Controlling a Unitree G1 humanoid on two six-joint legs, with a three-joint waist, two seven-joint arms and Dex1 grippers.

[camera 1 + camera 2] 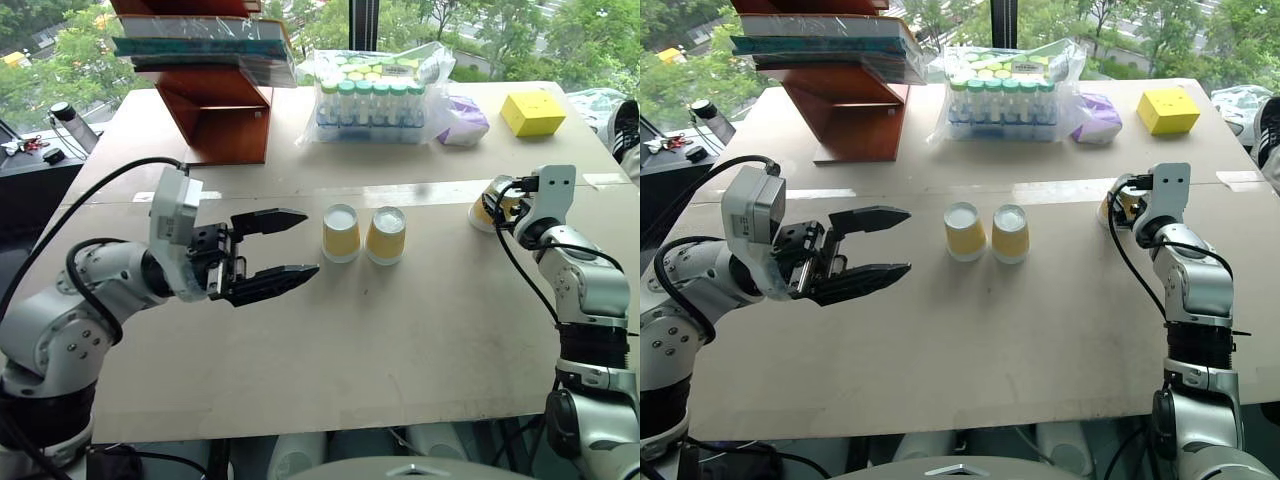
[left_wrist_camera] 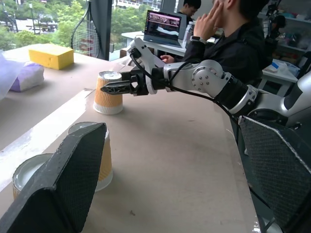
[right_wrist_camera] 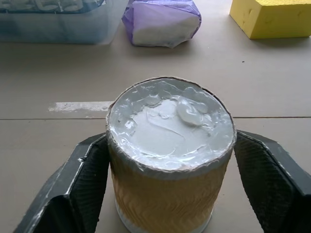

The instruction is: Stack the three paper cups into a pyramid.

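Paper cups, three, small, tapered, yellow-orange with ribbed walls, all standing upside down on the pale brown tabletop [image 1: 400, 340].

Cup one [image 3: 170, 160]: far right of the table, set between the two black fingers of the right gripper [image 2: 114, 87]. The right wrist view shows a finger pad [image 3: 90, 182] close against each side of its wall; whether the pads actually press it cannot be told. The cup stands upright with its white base uppermost and its rim on the table.

Cups two [image 1: 341, 233] and three [image 1: 386, 236]: side by side near the table's middle, just beside each other, touching or nearly so, well apart from cup one.

Left gripper [image 1: 285, 245]: black fingers spread wide apart, nothing between them, pointing level toward cup two and standing near it without touching.

Further back on the table:
- purple and white crumpled plastic bag [image 3: 163, 22], beyond cup one;
- yellow rectangular foam block [image 1: 533, 112], toward the far right corner;
- clear plastic pack of green-capped clear bottles [image 1: 370, 100], behind the two middle cups;
- reddish-brown wooden stand [image 1: 215, 105] with stacked flat packages on top, at the far left.

Beyond the table edge, in the left wrist view: a seated person in dark clothing [image 2: 243, 43] beside an open laptop [image 2: 165, 26].
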